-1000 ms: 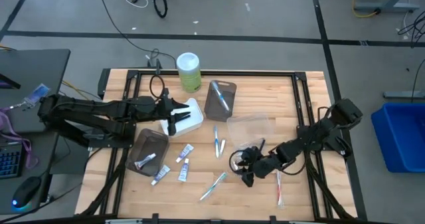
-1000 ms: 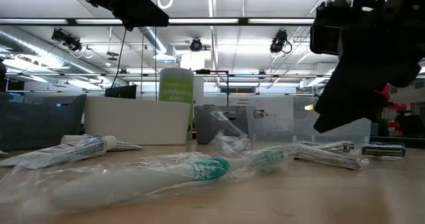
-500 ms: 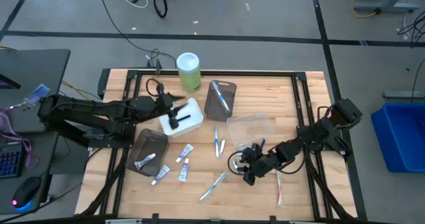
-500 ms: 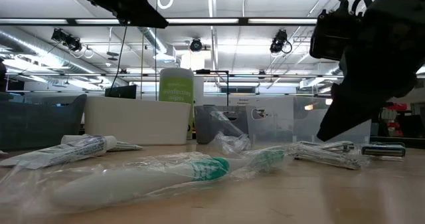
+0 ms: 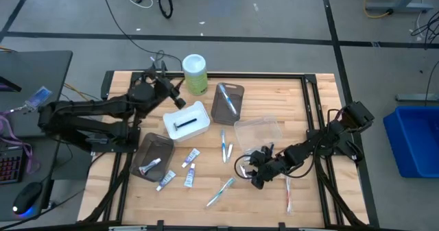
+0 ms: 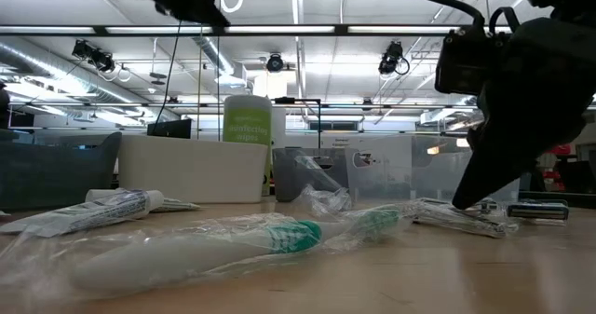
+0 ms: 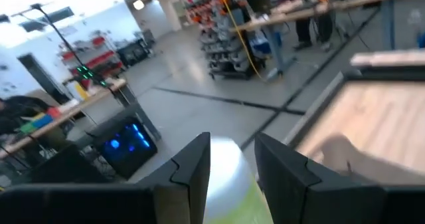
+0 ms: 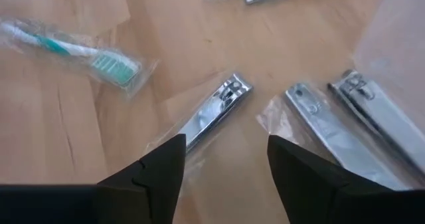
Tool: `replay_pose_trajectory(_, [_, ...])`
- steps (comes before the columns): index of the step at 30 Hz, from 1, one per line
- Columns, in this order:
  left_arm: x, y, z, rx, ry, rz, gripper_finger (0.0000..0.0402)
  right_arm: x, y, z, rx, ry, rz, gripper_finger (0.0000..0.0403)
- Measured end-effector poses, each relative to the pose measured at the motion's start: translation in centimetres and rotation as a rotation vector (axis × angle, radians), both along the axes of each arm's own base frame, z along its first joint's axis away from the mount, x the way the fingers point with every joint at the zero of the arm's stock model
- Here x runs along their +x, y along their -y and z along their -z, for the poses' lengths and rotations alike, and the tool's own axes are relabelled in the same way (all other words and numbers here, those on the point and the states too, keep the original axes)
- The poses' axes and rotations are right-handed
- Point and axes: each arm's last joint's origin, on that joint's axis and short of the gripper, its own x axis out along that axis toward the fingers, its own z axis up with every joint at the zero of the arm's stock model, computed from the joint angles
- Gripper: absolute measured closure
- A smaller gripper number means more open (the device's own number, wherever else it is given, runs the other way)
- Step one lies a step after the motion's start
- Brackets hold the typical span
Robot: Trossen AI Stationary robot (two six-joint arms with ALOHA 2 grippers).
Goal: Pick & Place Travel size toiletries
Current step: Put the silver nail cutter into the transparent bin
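Observation:
A dark razor (image 5: pixel 184 123) lies flat inside the white tray (image 5: pixel 200 109). My left gripper (image 5: pixel 177 97) (image 7: pixel 232 157) is open and raised between that tray and the green canister (image 5: pixel 195 73). My right gripper (image 5: pixel 255 178) (image 8: pixel 226 144) is open and low over the table right of centre. Its fingers stand on either side of a wrapped silvery nail clipper (image 8: pixel 216 111), and two more clippers (image 8: pixel 319 127) lie beside it. White mini tubes (image 5: pixel 190 156) and wrapped toothbrushes (image 5: pixel 219 191) lie flat on the wood.
A brown tray (image 5: pixel 152 155) near the left holds one item; a second brown tray (image 5: pixel 226 102) stands at the far middle with a toothbrush in it. A clear tray (image 5: pixel 257 130) sits just beyond my right gripper. Another toothbrush (image 5: pixel 288 193) lies by the near right.
My left gripper has let go of the dark razor, which now lies in the white tray, and has risen and drawn back toward the far left, near the green canister. My right gripper has sunk slightly toward the table.

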Motion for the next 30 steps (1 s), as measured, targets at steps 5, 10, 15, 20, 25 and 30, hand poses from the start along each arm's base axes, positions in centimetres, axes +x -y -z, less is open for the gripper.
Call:
replay_pose_trajectory(5, [-1.6, 0.1, -6.2, 0.107, 0.08, -0.083, 0.0274, 0.0, 0.0, -0.1, 0.029, 0.005, 0.021, 0.0174])
replay_pose_trajectory(10, [-3.3, 0.2, -10.5, 0.112, 0.173, -0.128, 0.0274, 0.0, 0.0, -0.1, 0.008, 0.009, 0.005, 0.0177])
replay_pose_trajectory(15, [-3.2, 0.3, -10.2, 0.099, 0.134, -0.118, 0.0274, 0.1, 0.2, -0.2, -0.032, 0.041, 0.067, 0.0194])
replay_pose_trajectory(20, [-1.6, 0.3, -6.6, -0.013, 0.009, 0.025, 0.0274, 0.2, 0.3, -0.1, -0.08, 0.053, 0.067, 0.0207])
replay_pose_trajectory(25, [-0.1, 0.6, -1.9, -0.196, 0.009, 0.206, 0.0274, 0.3, 0.4, 0.1, -0.074, 0.102, 0.192, 0.0211])
replay_pose_trajectory(30, [0.4, 0.5, 0.2, -0.289, 0.146, 0.213, 0.0274, 0.8, -1.6, -0.2, 0.062, 0.165, 0.056, 0.0212])
